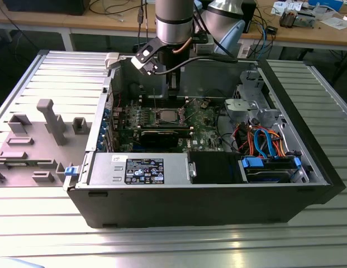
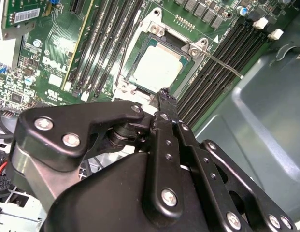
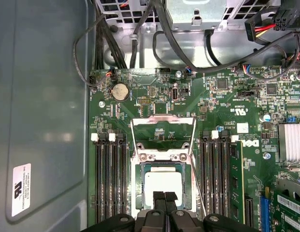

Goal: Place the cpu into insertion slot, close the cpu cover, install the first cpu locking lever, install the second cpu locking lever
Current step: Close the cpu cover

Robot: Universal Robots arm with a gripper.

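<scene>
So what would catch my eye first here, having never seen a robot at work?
Probably the open computer case on the ribbed metal table, with the robot arm reaching down into it from above. In the first wrist view, the black gripper hangs over the cpu, a pale silver square seated in the insertion slot. The cpu cover is flipped open beside it.
</scene>
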